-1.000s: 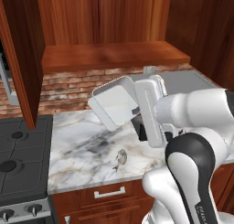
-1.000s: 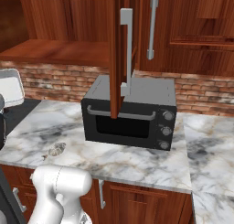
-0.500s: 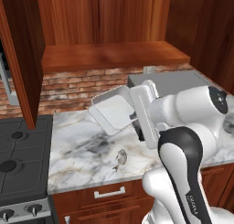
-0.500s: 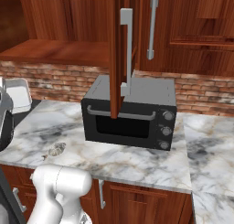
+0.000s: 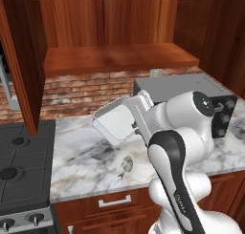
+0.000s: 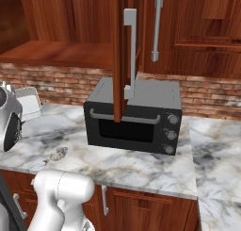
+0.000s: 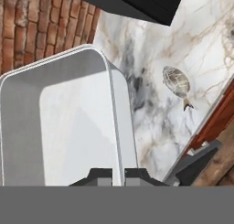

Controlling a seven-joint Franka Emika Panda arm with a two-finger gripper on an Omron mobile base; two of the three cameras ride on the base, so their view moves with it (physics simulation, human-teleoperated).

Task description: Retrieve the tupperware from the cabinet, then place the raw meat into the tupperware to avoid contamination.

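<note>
We have the shallow square pale grey-white plastic tupperware point(image 5: 116, 120) up in the air, tilted steeply on edge over the white-and-grey marbled counter point(image 5: 86, 156), and the two-finger gripper point(image 7: 118, 175) is pinched down on its raised rim. In the hand view the two dark fingertips point(image 7: 103, 176) sit tight on either side of that rim wall, with almost no gap between them, so we read it as clamped on the container's edge and carrying it.

Now the relation that matters: the tiny grey-brown fish-shaped raw meat point(image 7: 177, 80) lies flat on the marble, off to the gripper's right in the hand view and further out along its line of sight, well apart from the container. From the left base camera we see the same lump point(image 5: 126, 164) on the counter below the hanging container and nearer the counter's front edge. Its long axis runs slantwise across the hand view, tail pointing down towards the drawer front.

Behind the container we have red-brown brick wall, and the black toaster oven point(image 6: 134, 117) sits beyond the gripper on its far side. The reddish-brown wooden cabinet point(image 5: 115, 32) stands open above, its shelf bare.

Our judgement: the container has to come level and go down on bare marble beside the meat, not on top of it, before the gripper can let go and reach for the fish.
</note>
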